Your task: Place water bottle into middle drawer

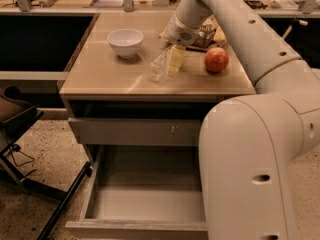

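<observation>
The water bottle (158, 66), small, clear and crinkled, lies on the wooden counter (110, 76) between the white bowl and the apple. My gripper (171, 64) hangs from the white arm and is down at the bottle's right side, touching or nearly touching it. The middle drawer (145, 204) stands pulled open low at the front, with a bare grey floor and tall side walls. It is below and in front of the bottle.
A white bowl (125, 41) sits at the counter's left rear. A red apple (216, 59) lies right of the gripper, with snack packets (212, 34) behind it. A shut grey drawer front with pale scratches (135, 131) is above the open drawer. My robot's white body (250, 169) fills the right. A dark chair frame (20, 134) stands at the left.
</observation>
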